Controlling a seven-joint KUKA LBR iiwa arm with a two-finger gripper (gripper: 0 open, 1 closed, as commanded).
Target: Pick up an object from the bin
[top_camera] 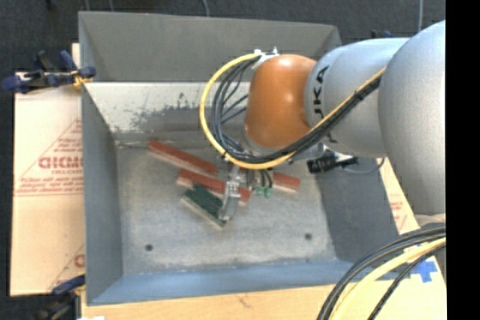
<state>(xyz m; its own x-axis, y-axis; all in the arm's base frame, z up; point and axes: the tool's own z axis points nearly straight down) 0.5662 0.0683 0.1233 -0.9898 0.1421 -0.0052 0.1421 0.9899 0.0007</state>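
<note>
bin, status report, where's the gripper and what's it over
Gripper low at centre of bin. Over right end of dark green flat block. Reddish-brown strips crowd close behind, crossing under the wrist.

The arm (390,109) is made of thick, rounded silver-grey links, one marked with black KUKA lettering (321,90) next to a glossy orange dome cover (279,101). A bundle of black cables (214,105) with one yellow cable among them loops around the cover. The tool (229,206) beneath is slim, pale grey metal.
</note>
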